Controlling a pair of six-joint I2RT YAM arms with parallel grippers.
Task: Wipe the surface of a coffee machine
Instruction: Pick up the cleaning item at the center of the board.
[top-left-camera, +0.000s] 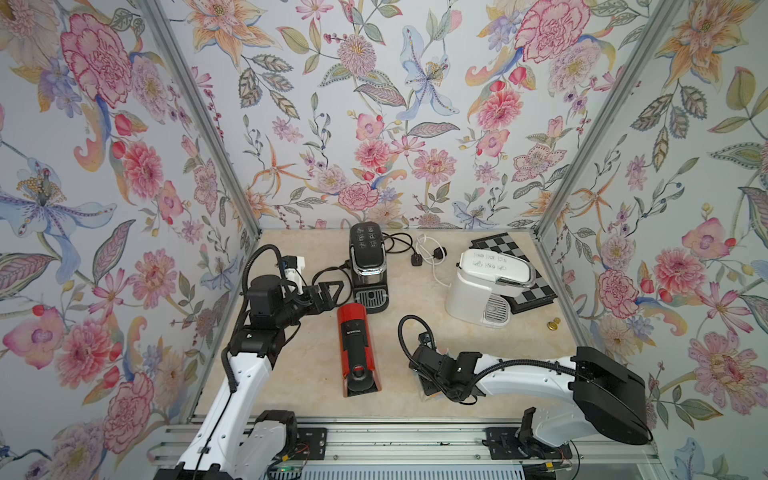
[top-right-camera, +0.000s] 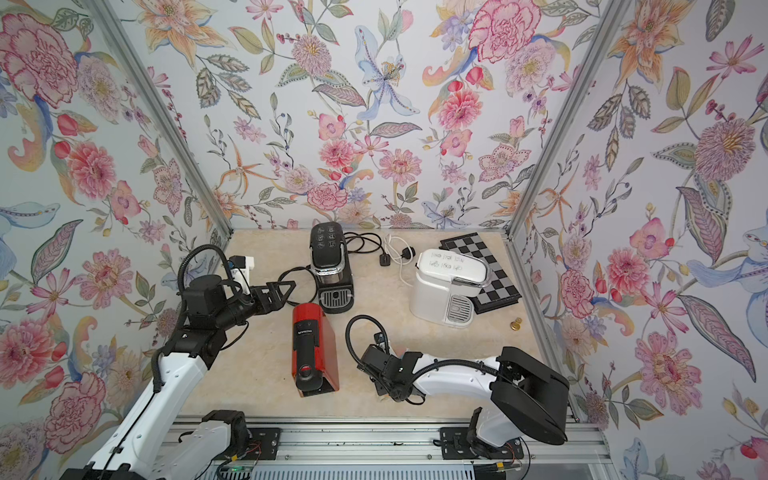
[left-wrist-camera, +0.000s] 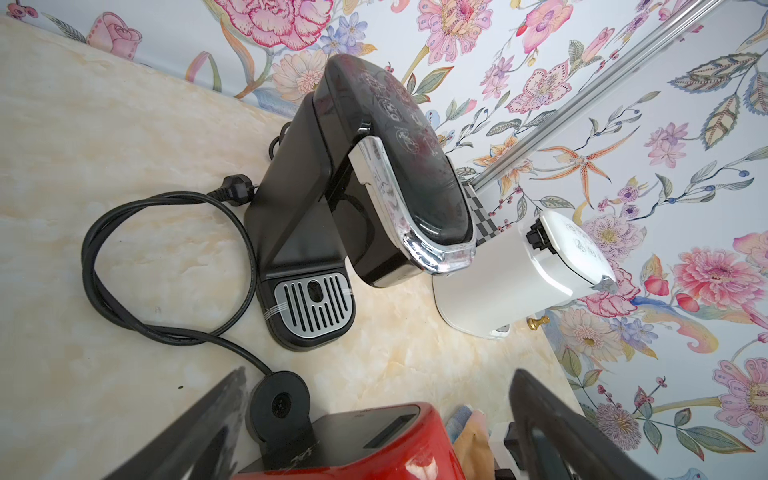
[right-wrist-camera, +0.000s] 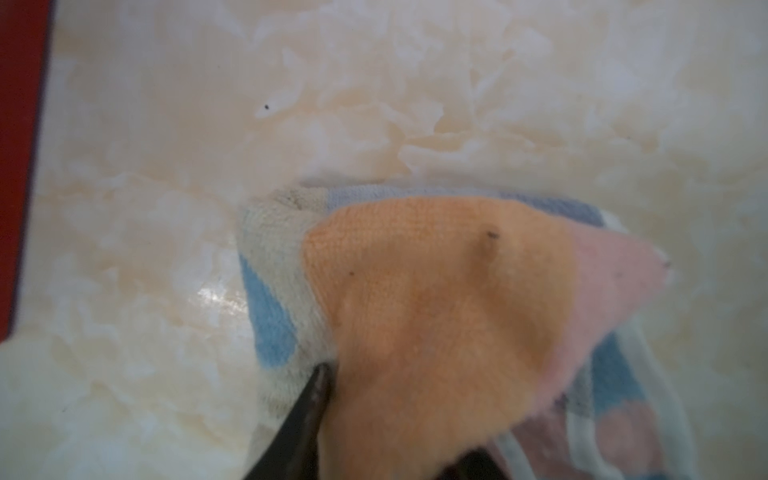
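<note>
Red coffee machine (top-left-camera: 357, 349) stands upright on the table (top-left-camera: 415, 299), front centre. Its long axis runs near to far, with the spout end toward the robot base and the rear end just beside the drip tray of the black coffee machine (top-left-camera: 365, 266). The black unit stands upright, tray facing the base. White coffee machine (top-left-camera: 482, 286) stands upright at rear right, with handwriting on its lid.

Right gripper (right-wrist-camera: 395, 428) is low over the table, right of the red unit, jaws pinched on a raised fold of the striped cloth (right-wrist-camera: 436, 311), the rest of which lies on the tabletop.

Left gripper (top-left-camera: 328, 293) has its jaws wide apart and empty. It hovers left of the black unit, aimed at it.
</note>
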